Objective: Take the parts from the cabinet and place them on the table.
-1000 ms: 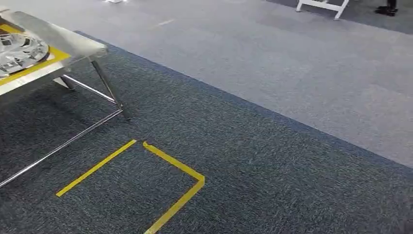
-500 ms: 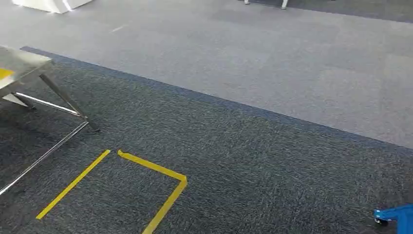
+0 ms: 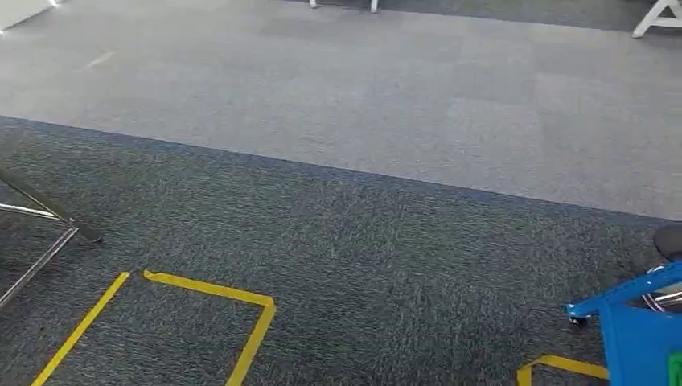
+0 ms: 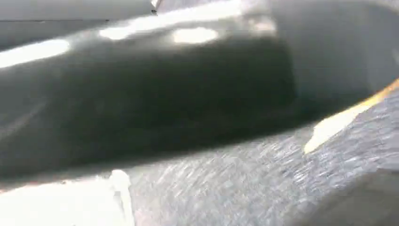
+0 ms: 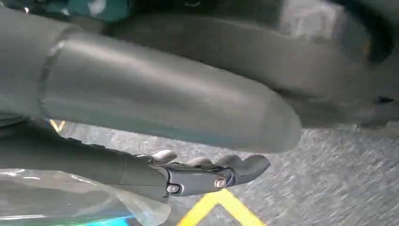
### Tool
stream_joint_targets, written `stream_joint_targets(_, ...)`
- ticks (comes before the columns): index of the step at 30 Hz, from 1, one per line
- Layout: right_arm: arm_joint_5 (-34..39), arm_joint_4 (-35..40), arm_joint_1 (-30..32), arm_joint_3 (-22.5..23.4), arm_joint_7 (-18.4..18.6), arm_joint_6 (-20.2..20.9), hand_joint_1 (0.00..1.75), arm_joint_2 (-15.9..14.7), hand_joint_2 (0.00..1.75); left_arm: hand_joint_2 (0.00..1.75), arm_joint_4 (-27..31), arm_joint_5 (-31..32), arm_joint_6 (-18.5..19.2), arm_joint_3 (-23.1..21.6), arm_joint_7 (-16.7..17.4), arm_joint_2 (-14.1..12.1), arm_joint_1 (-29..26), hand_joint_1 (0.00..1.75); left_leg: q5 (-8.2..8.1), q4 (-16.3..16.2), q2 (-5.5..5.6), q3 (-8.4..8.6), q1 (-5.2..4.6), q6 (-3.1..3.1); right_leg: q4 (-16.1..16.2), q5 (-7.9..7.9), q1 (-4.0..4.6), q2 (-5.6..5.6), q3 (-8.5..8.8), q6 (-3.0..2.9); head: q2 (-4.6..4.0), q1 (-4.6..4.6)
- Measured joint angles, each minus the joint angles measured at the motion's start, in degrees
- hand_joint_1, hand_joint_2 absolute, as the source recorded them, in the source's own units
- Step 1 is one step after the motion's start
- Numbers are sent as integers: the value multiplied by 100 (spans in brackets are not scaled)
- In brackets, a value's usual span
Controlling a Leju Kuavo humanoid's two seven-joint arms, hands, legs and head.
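A blue cabinet (image 3: 639, 330) on castors comes in at the lower right of the head view, with a bit of green (image 3: 675, 371) at its edge. Of the table, the chrome legs (image 3: 48, 211) at the far left are visible. In the right wrist view my right hand (image 5: 188, 174) hangs over the dark carpet, its dark fingers (image 5: 235, 165) stretched out straight and nothing between them and the thick grey thumb (image 5: 164, 94). The left wrist view is a blur of a glossy dark shape (image 4: 141, 94) over carpet, and I cannot make out the left hand's fingers.
Yellow floor tape (image 3: 217, 291) outlines a box on the dark carpet at lower left, and more tape (image 3: 563, 366) lies beside the cabinet. Lighter grey carpet (image 3: 362, 104) stretches beyond. White furniture legs (image 3: 659, 16) stand at the far top right.
The camera has swung to the right: the table with its shiny parts has slid out at the left, and the blue cabinet has come in at the lower right.
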State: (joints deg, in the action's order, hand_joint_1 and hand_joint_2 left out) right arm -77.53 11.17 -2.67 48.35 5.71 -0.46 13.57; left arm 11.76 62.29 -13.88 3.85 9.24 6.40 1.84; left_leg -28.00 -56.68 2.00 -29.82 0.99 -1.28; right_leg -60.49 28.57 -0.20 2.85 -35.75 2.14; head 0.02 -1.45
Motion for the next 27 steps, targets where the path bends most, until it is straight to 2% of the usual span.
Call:
stream_joint_targets(1,-6,2,-30,-4,30,0,0,-2,0,0,0,-11,-2,-6,-2,7,-16,0,-6,-1,-108,-4,-6,-14,-411,256,-2,-143,-205,42,0,-6)
stream_joint_targets(3,-13,2,-49,-20,102,-2,0,-2,0,0,-2,-63,11,-4,0,7,-51,0,-16,-4,-340,-8,-9,-16,-1281,645,-13,-219,-614,104,0,0)
stream_joint_targets(4,4,4,-46,-24,103,0,0,-2,0,0,-2,-77,33,-2,2,4,-59,0,-20,-6,-440,-8,-9,-12,-1438,654,-24,-231,-669,125,0,-4)
stream_joint_targets(5,24,7,-47,-22,96,13,0,-7,0,0,-2,-77,50,-2,2,2,-54,0,-28,-6,-519,-4,-8,-1,-1315,535,-37,-246,-572,137,0,3)
stream_joint_targets(6,57,9,-47,-20,74,24,0,-9,0,0,-2,-77,59,-2,2,7,-44,0,-37,-8,-592,5,-6,13,-967,336,-45,-283,-360,141,0,-4)
stream_joint_targets(7,74,9,-42,-17,63,44,0,-11,0,0,-2,-77,72,-2,0,13,-34,0,-52,-8,-659,28,0,36,-418,95,-49,-364,-34,137,0,0)
stream_joint_targets(8,87,11,-36,-15,46,50,0,-13,0,0,-2,-77,77,-2,0,15,-30,0,-74,-9,-718,57,1,69,123,-88,-48,-573,293,132,0,-6)
stream_joint_targets(9,87,9,-43,-15,30,74,0,-13,0,0,-2,-79,79,-2,0,2,-32,0,-102,-16,-763,56,-52,113,306,-6,10,-779,395,82,0,-17)
stream_joint_targets(10,87,9,-45,-15,22,90,0,-11,0,0,-2,-77,81,-2,0,4,-34,0,-114,-33,-801,66,-61,146,326,-56,-12,-679,431,-11,0,13)
stream_joint_targets(13,48,-2,-7,-17,53,120,0,-9,0,0,-2,-4,94,-6,0,-2,-9,0,-116,-18,-949,124,-50,212,305,-48,10,-516,347,-130,2,9)
stream_joint_targets(14,31,-2,-9,-24,107,118,0,-7,0,0,-2,35,94,-17,0,2,0,0,-194,-59,-793,121,-16,269,337,-79,-30,-451,401,-184,0,16)
stream_joint_targets(15,15,-2,-27,-31,155,114,0,-4,0,0,-2,59,90,-28,0,4,2,0,-344,-245,-496,56,-9,272,337,-83,-29,-397,403,-215,0,42)
stream_joint_targets(16,9,-2,-51,-33,203,118,0,0,0,0,-2,81,92,-41,7,4,-6,0,-596,-682,-336,-129,-6,267,337,-88,-27,-325,401,-252,2,55)
stream_joint_targets(18,4,-2,-60,-33,247,122,0,4,0,0,-2,81,96,-41,15,4,-31,0,-963,-1606,-255,-563,-8,264,335,-86,1,-169,403,-280,0,59)
stream_joint_targets(19,11,-2,-58,-33,247,137,0,4,0,0,-2,83,101,-41,15,4,-50,0,-984,-1862,-251,-715,-7,253,330,-86,12,-72,405,-290,0,57)
stream_joint_targets(20,17,-2,-61,-33,245,171,0,4,0,0,-2,87,103,-41,11,4,-60,0,-850,-1816,-247,-725,-8,238,329,-86,20,25,416,-290,2,57)
stream_joint_targets(21,17,-2,-68,-33,240,195,0,4,0,0,-4,96,103,-44,-2,4,-57,0,-605,-1549,-230,-647,-8,218,324,-86,26,122,428,-289,0,59)
stream_joint_targets(22,17,-2,-78,-33,240,227,0,4,0,0,-4,96,103,-44,-9,4,-49,0,-264,-1052,-168,-458,-9,187,317,-85,27,221,446,-287,0,57)
stream_joint_targets(23,17,-2,-86,-33,240,234,0,4,0,0,-2,96,105,-44,-9,2,-44,0,21,-557,-14,-272,-8,156,312,-76,29,303,463,-274,2,59)
stream_joint_targets(24,17,-2,-88,-33,247,243,0,7,0,0,-4,96,114,-44,-11,0,-46,0,48,-305,292,-155,5,122,306,-72,10,358,425,-264,2,55)
stream_joint_targets(25,17,-4,-107,-33,262,276,0,0,0,0,-11,94,129,-44,-11,-2,-47,0,24,-171,338,-124,14,121,269,-63,32,449,419,-229,0,42)
stream_joint_targets(26,15,-4,-109,-33,304,304,0,0,0,0,-13,96,140,-44,-11,-2,-29,0,-31,-141,278,-113,-5,139,270,-84,-2,500,359,-176,0,75)
stream_joint_targets(27,13,-4,-83,-31,321,345,0,-9,0,0,-13,94,147,-44,-11,-4,-12,0,-28,-140,242,-120,-20,131,296,-105,-28,559,335,-135,2,64)
